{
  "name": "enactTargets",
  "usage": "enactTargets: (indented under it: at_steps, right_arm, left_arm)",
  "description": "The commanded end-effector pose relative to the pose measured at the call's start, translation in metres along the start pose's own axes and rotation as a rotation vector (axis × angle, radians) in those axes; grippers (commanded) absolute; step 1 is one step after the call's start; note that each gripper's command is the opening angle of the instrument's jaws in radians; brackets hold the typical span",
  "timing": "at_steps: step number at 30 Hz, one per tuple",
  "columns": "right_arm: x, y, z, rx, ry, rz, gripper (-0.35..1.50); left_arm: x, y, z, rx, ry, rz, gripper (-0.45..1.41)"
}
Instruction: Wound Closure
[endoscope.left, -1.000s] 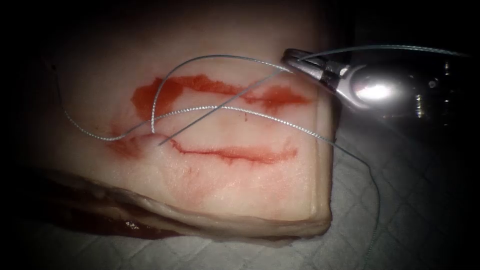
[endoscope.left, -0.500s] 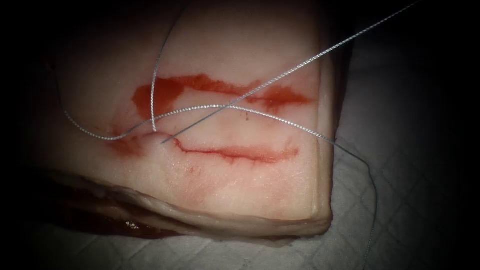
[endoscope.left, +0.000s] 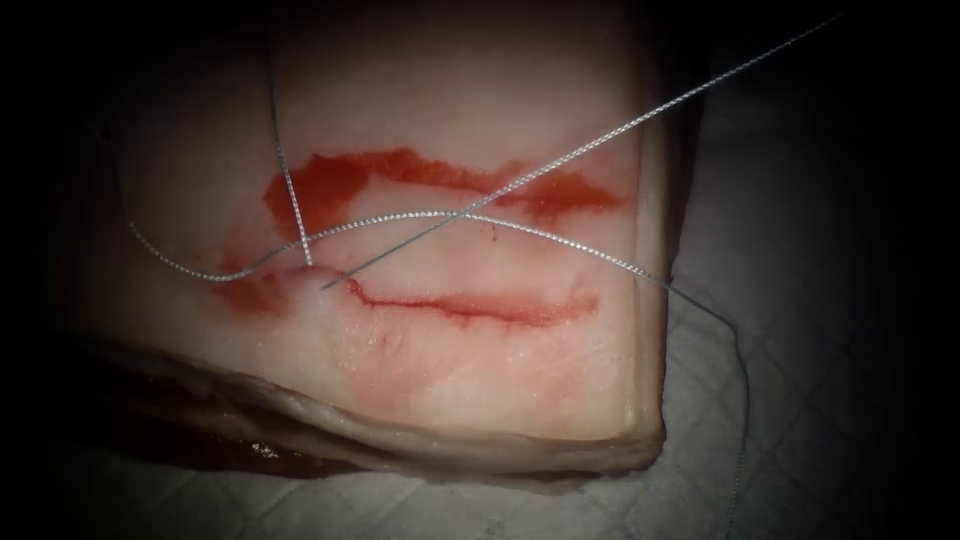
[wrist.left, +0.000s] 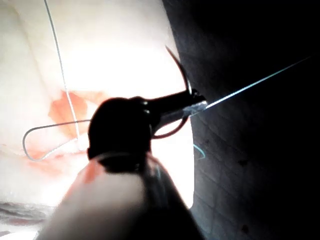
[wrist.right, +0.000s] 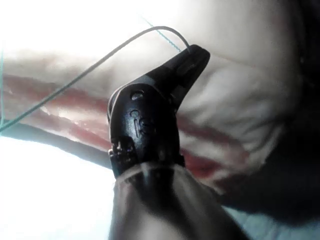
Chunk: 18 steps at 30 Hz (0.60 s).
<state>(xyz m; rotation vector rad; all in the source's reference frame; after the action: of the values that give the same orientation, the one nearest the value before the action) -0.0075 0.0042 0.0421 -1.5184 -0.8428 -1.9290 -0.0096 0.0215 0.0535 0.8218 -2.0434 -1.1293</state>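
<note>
The tissue (endoscope.left: 480, 370) lies with its cut (endoscope.left: 470, 305) running left to right. Thread (endoscope.left: 560, 240) goes into the tissue at the cut's left end. One strand (endoscope.left: 285, 170) rises to the top edge, and another (endoscope.left: 600, 140) runs taut to the upper right. In the left wrist view my left tool (wrist.left: 192, 102) is shut on the curved needle (wrist.left: 186, 80) near the middle of its curve. The needle is out of the tissue, beside the tissue's right edge. In the right wrist view my right tool (wrist.right: 192, 50) is shut on the thread (wrist.right: 100, 62) above the tissue (wrist.right: 240, 95).
Red fluid (endoscope.left: 400, 170) smears the tissue above the cut. A white quilted cloth (endoscope.left: 820, 400) lies under and to the right of the tissue, and a loose thread strand (endoscope.left: 745, 400) trails down over it.
The tool at the tissue's right edge has moved out of the endoscope view. The looped thread has been drawn straight toward the upper right, and the left strand now rises steeply.
</note>
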Motion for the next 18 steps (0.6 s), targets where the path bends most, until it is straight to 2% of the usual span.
enactTargets:
  at_steps: [1, 11, 16, 18]
  right_arm:
    - [0.0006, -0.0005, 0.0003, 0.012, 0.001, -0.009, -0.35]
    - [0.0016, -0.0059, -0.0026, 0.104, 0.047, -0.051, -0.35]
    - [0.0018, -0.0058, -0.0028, 0.109, 0.064, -0.058, -0.35]
    - [0.0019, -0.0046, -0.0023, 0.070, 0.067, -0.015, -0.35]
  left_arm:
    - [0.0003, 0.0006, 0.0003, 0.001, 0.000, 0.001, -0.45]
    - [0.0003, 0.0006, 0.0003, 0.001, 0.000, 0.001, -0.45]
    - [0.0003, 0.0006, 0.0003, 0.001, 0.000, 0.001, -0.45]
    - [0.0003, 0.0006, 0.0003, 0.001, 0.000, 0.001, -0.45]
